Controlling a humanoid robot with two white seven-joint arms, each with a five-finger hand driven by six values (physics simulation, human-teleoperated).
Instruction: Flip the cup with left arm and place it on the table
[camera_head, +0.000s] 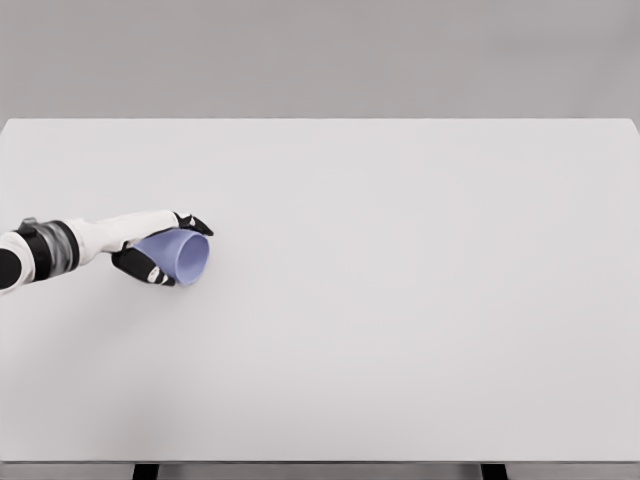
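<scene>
We are reaching in from the left edge with our left hand (160, 250), and its fingers (195, 224) are wrapping around a pale blue cup (180, 256), some above it and some below, so the hand is holding the cup rather than hovering near it. The cup is lying on its side in the grip, its wide mouth facing to the right and a little toward us, and it is sitting over the left part of the white counter (400, 300), well away from every edge except the left one. We cannot tell from this single view whether the cup is resting on the counter or being carried just above it, since the faint shadow under it is too soft to settle the matter. We judge that we are somewhere in the middle of the flip, with the cup turned halfway and not yet standing. What is worrying us from here is the grip itself: the cup is tapering, so smooth walls may be sliding through the fingers as the wrist is rotating, and the cup could slip toward its narrow end and drop. If we are releasing before the base is sitting flat, the cup may tip over and roll across the counter, since nothing nearby would be stopping it. Pressing down too hard while it is tilted could also kick it sideways. Our right arm is not showing anywhere.
</scene>
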